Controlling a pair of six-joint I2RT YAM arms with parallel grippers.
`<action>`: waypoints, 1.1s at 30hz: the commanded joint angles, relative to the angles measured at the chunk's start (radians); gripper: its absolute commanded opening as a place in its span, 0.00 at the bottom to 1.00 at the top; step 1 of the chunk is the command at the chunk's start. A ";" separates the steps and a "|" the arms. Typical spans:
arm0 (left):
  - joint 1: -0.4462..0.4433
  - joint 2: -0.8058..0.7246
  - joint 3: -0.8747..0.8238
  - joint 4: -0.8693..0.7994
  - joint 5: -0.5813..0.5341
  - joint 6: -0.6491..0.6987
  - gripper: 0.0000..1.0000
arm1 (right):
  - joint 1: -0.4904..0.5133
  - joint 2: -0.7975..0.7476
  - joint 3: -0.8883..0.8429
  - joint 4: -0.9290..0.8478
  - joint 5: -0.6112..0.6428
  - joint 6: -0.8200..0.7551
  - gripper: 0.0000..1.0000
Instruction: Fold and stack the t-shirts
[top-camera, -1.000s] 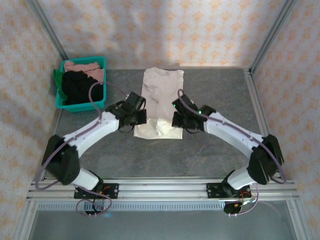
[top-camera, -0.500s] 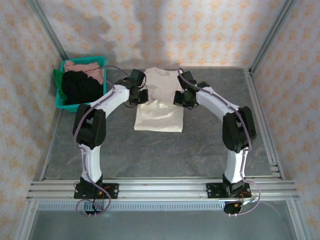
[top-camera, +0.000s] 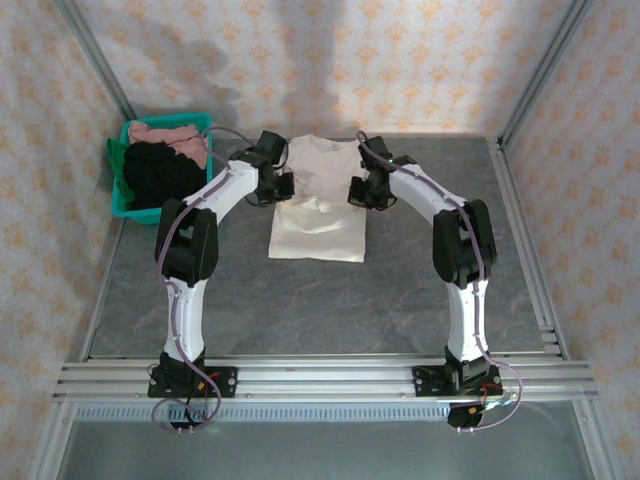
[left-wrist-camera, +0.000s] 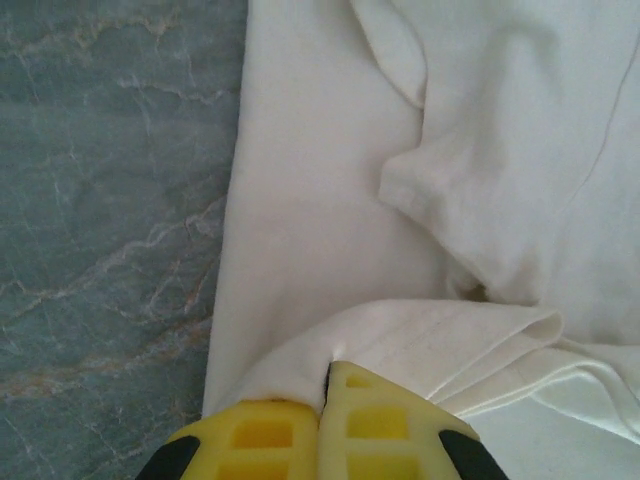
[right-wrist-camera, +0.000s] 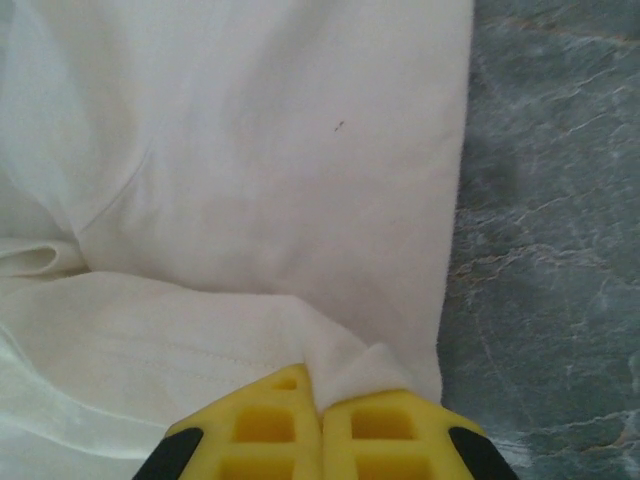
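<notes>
Widest first: the grey, marble-veined surface (top-camera: 400, 290) spreads out matte and hard, and laid down its far middle is the big cream-white cotton t-shirt (top-camera: 320, 215), long axis running straight away from the arm bases, collar at the far end, a squared-off fold edge at the near end. Off to the far left sits the teal plastic bin (top-camera: 150, 212), well apart from the shirt, heaped with crumpled cloth: a black t-shirt (top-camera: 160, 172), a dusty pink one (top-camera: 165, 133) behind it, a scrap of green (top-camera: 117, 160) spilling over the left rim. Now the action: both arms reach out long, one to each side of the cream shirt. The left hand (top-camera: 283, 186) is clamped at the shirt's left edge, and its wrist camera shows its yellow hand (left-wrist-camera: 327, 375) pinched tight on a doubled, stitched hem of soft cloth (left-wrist-camera: 320, 200). The right hand (top-camera: 357, 190) mirrors it on the right edge, jaws closed on a small peak of the same fabric (right-wrist-camera: 250, 150). Each arm is nearest its own side, and the collar lies ahead of both hands, so the fold looks set to carry on toward the far end. The cloth is limp, lightly creased, sagging between the two grips.
</notes>
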 joint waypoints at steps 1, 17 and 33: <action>0.014 0.056 0.085 -0.041 0.020 0.021 0.00 | -0.034 0.021 0.042 -0.011 -0.015 -0.002 0.05; 0.032 -0.055 0.050 -0.077 -0.087 0.029 0.60 | 0.004 -0.180 -0.115 0.084 0.123 0.025 0.39; -0.111 -0.194 -0.505 0.191 -0.066 -0.083 0.56 | 0.243 -0.286 -0.639 0.365 0.127 0.161 0.27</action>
